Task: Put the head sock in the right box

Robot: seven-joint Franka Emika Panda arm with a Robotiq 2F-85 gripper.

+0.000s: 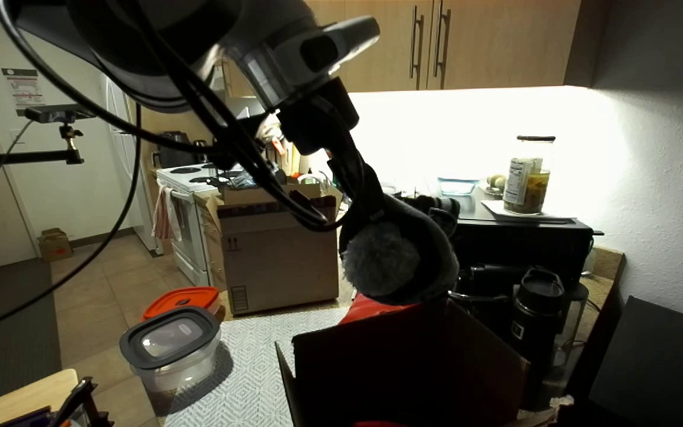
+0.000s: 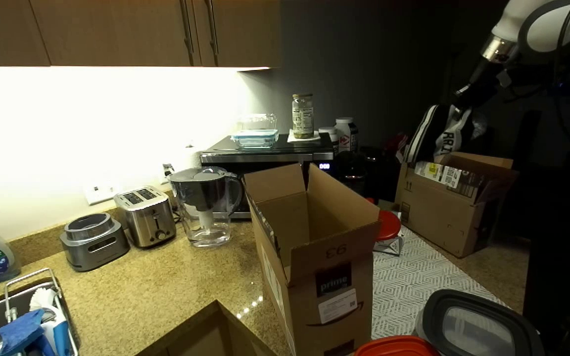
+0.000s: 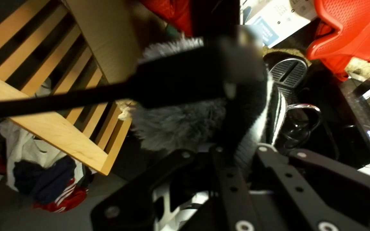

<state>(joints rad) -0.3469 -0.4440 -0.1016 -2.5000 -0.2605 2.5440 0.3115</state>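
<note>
Both fingers (image 3: 224,164) of the gripper (image 3: 241,150), nearly together, pinch the striped pom-pom beanie (image 1: 399,252) over the edge of the cardboard box (image 2: 428,211).

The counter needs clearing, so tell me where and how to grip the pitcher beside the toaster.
Best by the handle, probably coming from above. The pitcher stands upright, and the handle curves out slim from a wide body, leaving something narrow to pinch. In an exterior view, the tall open box looks close on the handle's side, so a low sideways approach might bump it.
</note>
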